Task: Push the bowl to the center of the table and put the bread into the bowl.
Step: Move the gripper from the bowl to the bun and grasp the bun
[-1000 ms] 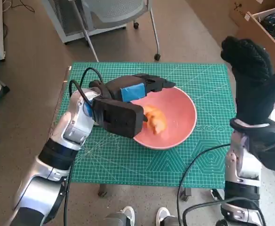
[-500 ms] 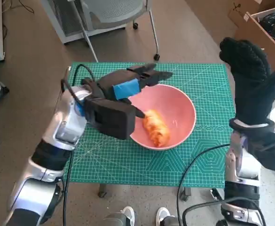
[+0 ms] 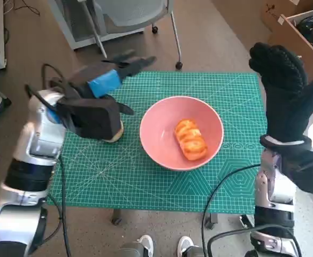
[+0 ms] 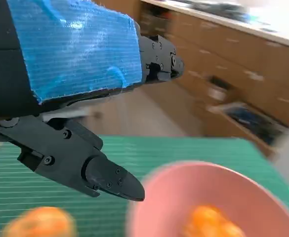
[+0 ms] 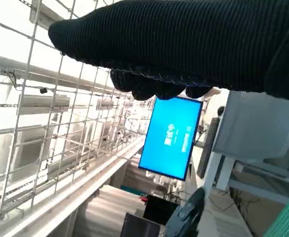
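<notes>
1. The left hand (image 3: 100, 88) hangs over the counter's (image 3: 145, 187) left part, near its far-left corner. Its black fingers (image 3: 132, 61) are spread apart and hold nothing; the left wrist view shows them (image 4: 102, 175) released, with air between them.
2. The right hand (image 3: 284, 91) is raised upright at the counter's right edge, off the surface. The gloved fingers (image 3: 271, 53) are extended and close around nothing. In the right wrist view the glove (image 5: 184, 44) is only a dark band, so that view adds little on how far they part.
3. A pink bowl (image 3: 212, 126) sits about the middle of the counter, on the green cutting mat (image 3: 145, 182) that covers it.
4. The bread (image 3: 190, 140), an orange scored roll, lies inside the bowl, on its bottom, touched by neither hand.
5. A second pale-orange thing (image 3: 116, 134) peeks out at the left of the bowl, mostly hidden under the left wrist housing; I cannot tell what it is. The left wrist view shows it (image 4: 40, 224) as a blurred orange lump on the mat, apart from the bowl.
6. That view is blurred and cuts off the bowl's rim (image 4: 184, 173) and the bread (image 4: 211, 222) at the frame edge.
</notes>
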Motion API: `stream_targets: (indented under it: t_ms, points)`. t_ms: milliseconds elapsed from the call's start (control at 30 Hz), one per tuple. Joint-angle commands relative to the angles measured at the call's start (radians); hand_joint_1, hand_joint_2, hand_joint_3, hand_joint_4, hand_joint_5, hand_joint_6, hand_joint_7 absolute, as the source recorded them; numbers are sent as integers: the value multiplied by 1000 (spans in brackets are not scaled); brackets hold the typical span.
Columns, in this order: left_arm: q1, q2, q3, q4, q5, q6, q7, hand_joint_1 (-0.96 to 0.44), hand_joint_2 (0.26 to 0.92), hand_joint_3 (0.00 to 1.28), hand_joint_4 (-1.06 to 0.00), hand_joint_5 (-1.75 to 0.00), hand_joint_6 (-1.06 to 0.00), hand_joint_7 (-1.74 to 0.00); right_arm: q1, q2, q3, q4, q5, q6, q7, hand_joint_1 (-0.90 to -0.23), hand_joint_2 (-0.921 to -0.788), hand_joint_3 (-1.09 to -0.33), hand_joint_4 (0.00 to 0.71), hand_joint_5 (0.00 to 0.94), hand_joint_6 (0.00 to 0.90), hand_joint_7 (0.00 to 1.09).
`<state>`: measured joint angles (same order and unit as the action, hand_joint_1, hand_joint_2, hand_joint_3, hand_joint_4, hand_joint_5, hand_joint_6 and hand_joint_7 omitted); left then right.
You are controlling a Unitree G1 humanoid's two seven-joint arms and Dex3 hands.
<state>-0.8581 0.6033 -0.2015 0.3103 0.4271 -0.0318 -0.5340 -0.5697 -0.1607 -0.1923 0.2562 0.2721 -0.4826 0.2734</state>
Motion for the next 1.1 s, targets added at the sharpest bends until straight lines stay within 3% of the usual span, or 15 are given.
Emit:
stream_targets:
  t_ms: [33,433,567,1100]
  points:
    - [10,22,9,20,14,37,9,-362,821,4,1,1,-119,-105,14,3,2,18,10,11,14,-510,-921,-602,379,0,136,631]
    - [-15,15,-65,81,68,219,-74,-317,820,8,1,1,-124,-72,2,5,-1,40,6,0,23,-498,-921,-601,379,0,127,631]
    - [-29,5,-94,138,75,212,-83,-322,821,8,1,1,-121,-64,1,6,0,44,6,2,25,-494,-921,-602,379,1,130,632]
    - [-142,-103,-215,550,160,127,23,-365,815,1,1,1,-147,-50,7,-8,-1,36,0,10,28,-481,-921,-605,372,0,133,627]
